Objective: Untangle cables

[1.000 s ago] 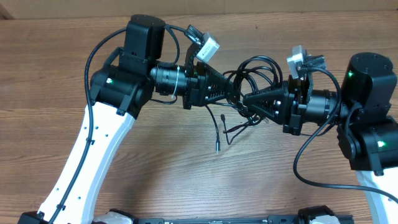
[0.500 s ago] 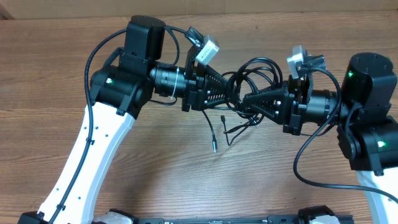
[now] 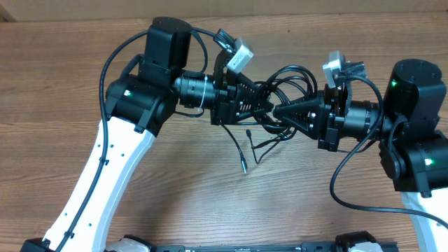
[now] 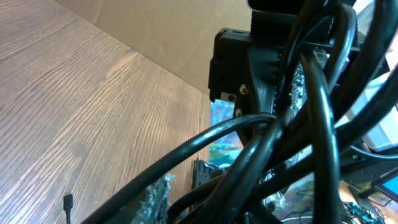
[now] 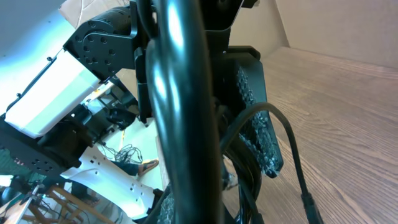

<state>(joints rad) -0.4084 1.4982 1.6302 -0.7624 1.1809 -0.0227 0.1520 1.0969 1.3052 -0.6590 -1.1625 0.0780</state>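
The cables form a black knot of loops lifted off the wooden table between my two grippers. Loose ends hang down from it, ending in small plug tips. My left gripper reaches into the knot from the left. In the left wrist view cables cross between its fingers and hide the gap. My right gripper meets it tip to tip from the right, shut on a strand. In the right wrist view that cable rises straight out of its jaws.
Thicker black arm cables arc over the left arm, and another loops beside the right arm. Cardboard lines the far table edge. The right arm's white camera block sits just right of the knot.
The left arm has shifted a little to the right, deeper into the knot. The hanging cable ends swung slightly. The right arm stays put.
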